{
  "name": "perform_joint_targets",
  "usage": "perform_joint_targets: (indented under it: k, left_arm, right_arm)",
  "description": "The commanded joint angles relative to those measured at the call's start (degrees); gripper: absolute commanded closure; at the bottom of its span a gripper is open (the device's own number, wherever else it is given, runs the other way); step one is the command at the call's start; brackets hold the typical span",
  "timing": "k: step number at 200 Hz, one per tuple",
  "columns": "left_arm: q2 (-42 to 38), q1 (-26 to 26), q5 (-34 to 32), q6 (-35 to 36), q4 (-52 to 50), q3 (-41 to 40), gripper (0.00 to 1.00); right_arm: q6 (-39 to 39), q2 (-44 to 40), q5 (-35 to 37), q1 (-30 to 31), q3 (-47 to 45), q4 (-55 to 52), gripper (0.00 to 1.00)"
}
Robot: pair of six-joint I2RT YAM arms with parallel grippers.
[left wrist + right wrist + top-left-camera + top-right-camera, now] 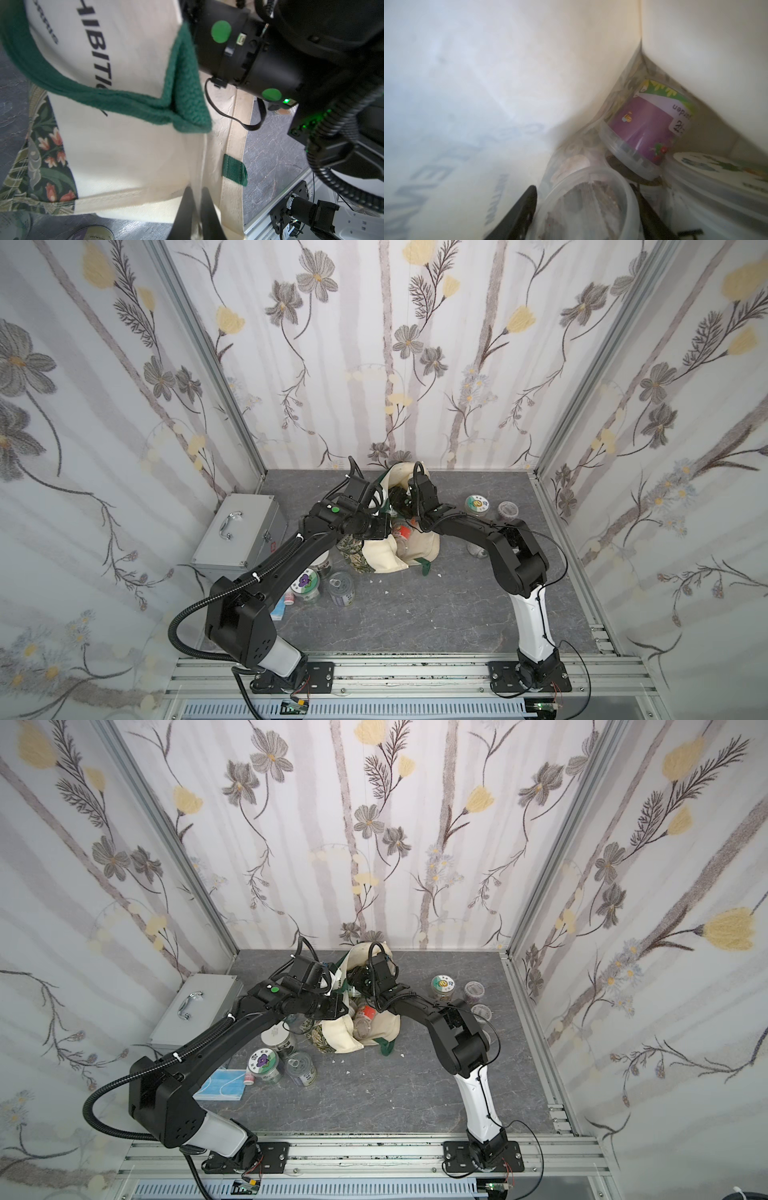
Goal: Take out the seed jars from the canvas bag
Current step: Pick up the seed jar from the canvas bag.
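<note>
The canvas bag point(386, 558) point(338, 1038) lies slumped mid-table, its mouth held up between both arms. My left gripper point(197, 199) is shut on the cream fabric edge of the bag point(124, 155), near a green handle point(182, 93). Deep inside the bag, my right gripper point(583, 187) has a finger against each side of a clear-lidded seed jar point(583, 209). Beside it lie a purple-labelled jar point(645, 128) and a white-lidded jar point(716, 172). A red-labelled jar point(401, 533) shows in the bag mouth. Other seed jars stand outside, left point(305, 583) point(340, 589) and right point(477, 504) point(507, 510).
A silver metal case point(241, 531) stands at the left wall. A blue face mask point(220, 1085) and a small pink-capped bottle point(249, 1078) lie by the left arm. Another jar point(482, 1013) sits under the right arm's elbow. Aluminium rails run along the table's front edge.
</note>
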Motion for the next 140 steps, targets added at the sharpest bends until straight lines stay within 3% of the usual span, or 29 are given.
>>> perform_joint_targets:
  k: [1,140]
  left_arm:
    - [-0.75,0.62,-0.37,0.92,-1.23,0.21,0.91]
    - [0.45,3.37,0.19,0.06,0.44,0.21,0.92]
  right_arm:
    - [-3.58,-5.1,2.87,-0.36,-4.12,4.2,0.49]
    - [-15.53,-31.57,3.26,2.97,-28.29,15.28,0.5]
